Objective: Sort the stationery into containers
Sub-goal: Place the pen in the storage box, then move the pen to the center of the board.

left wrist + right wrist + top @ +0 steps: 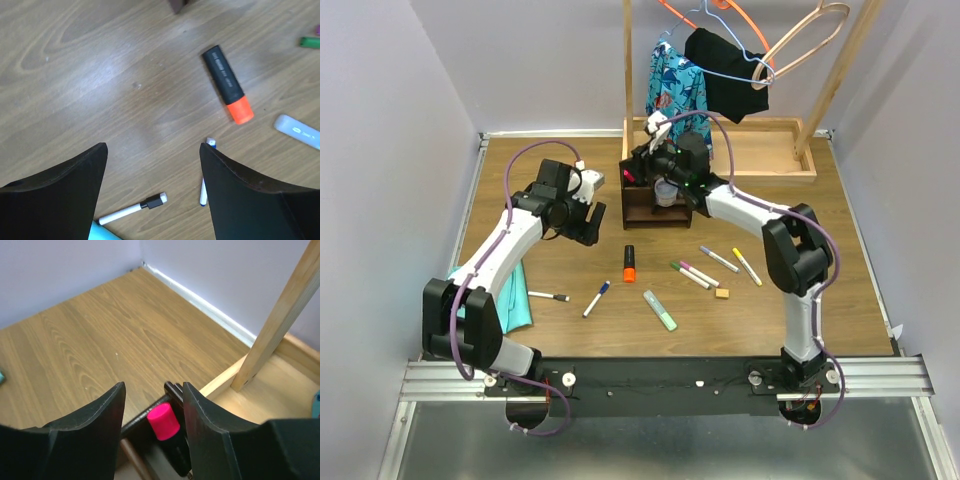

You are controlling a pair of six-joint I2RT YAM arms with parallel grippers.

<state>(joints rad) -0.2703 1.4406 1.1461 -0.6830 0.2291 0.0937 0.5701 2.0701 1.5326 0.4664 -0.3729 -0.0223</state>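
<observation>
Where right hand (153,390) overhangs organizer (140,422), pink-capped highlighter (163,421) lower body hidden.

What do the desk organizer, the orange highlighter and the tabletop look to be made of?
Desk organizer: dark brown wood, matt, judging by its flat panels; the grain is too small to confirm. Orange highlighter: smooth plastic, black barrel with printed text, orange cap. Tabletop: wood-grain surface, likely laminate, with a soft sheen.

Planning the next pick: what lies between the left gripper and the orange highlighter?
Only bare tabletop, per the left wrist view, between left gripper and orange highlighter.
</observation>
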